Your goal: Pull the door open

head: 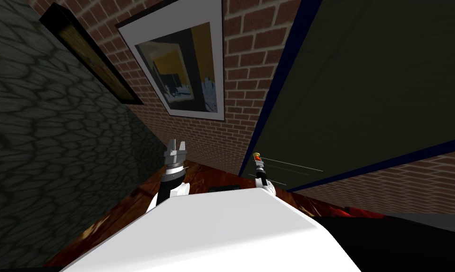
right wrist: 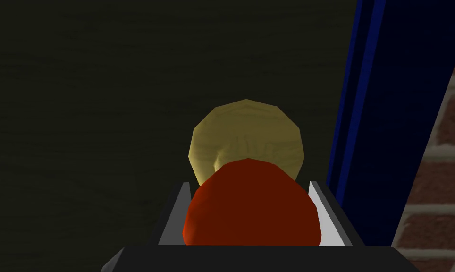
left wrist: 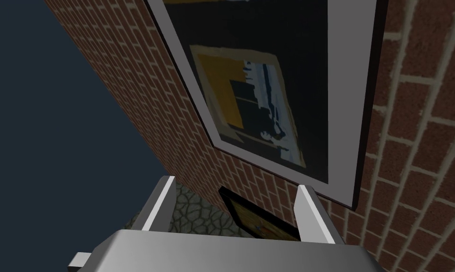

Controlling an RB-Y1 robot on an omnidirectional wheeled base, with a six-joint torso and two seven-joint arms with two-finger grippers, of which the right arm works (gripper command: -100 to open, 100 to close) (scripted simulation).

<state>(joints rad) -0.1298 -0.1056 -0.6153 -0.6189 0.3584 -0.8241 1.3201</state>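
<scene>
A dark olive door (head: 363, 94) in a blue frame (head: 274, 94) stands ahead to my right. Its red knob (right wrist: 252, 208) sits in front of a round yellow plate (right wrist: 246, 132) on the door (right wrist: 104, 94), close to the blue frame (right wrist: 363, 94). My right gripper (right wrist: 248, 185) is shut on the knob, one finger pressing each side. The head view has that gripper (head: 258, 163) at the knob (head: 256, 155), near the door's edge. My left gripper (head: 176, 144) is raised beside the brick wall, apart from the door, and stands open (left wrist: 236, 184) with nothing between its fingers.
A brick wall (head: 250, 71) with a large framed picture (head: 184, 66) runs left of the door. A dark stone-patterned wall (head: 47, 156) closes in on my left, with a smaller black-framed picture (head: 89, 56) beside it on the brick wall. The floor (head: 127, 208) is reddish wood.
</scene>
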